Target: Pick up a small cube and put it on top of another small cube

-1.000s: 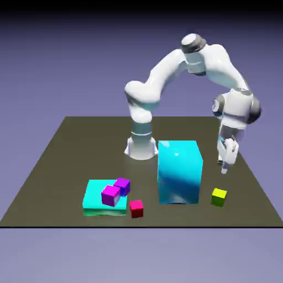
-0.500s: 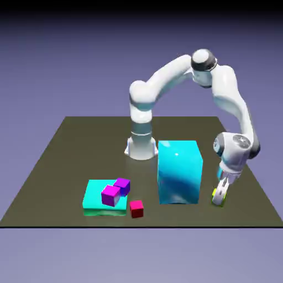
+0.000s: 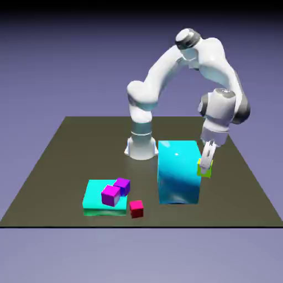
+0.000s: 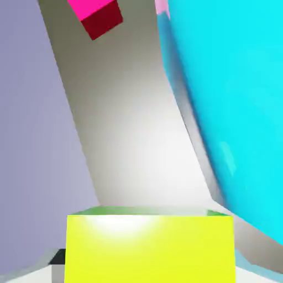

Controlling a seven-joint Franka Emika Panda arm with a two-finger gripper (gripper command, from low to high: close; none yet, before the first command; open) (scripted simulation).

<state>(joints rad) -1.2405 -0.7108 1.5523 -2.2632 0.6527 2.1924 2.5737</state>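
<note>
Between the fingers sits the small lime yellow-green cube, pinched and held in the air above the worktop. In the hand view that cube fills the bottom of the picture, wide and bright, and hides most of both fingers; only slivers of pale grey show at its lower left and right corners.

Just beside the fingers, on the exterior view's left, stands the big cyan block. The lime cube hangs close against the block's upper right edge, near its top; whether the two touch cannot be told. In the hand view the block takes up the whole right side as a broad cyan wall.

Well away from the fingers, toward the exterior view's left, a small red cube rests on the worktop near the front edge. The hand view catches it at the top, beyond a stretch of grey worktop.

Further from the fingers again, a flat cyan slab lies on the worktop. On it rest two small purple cubes: one nearer the front, the other just behind and touching it.
</note>
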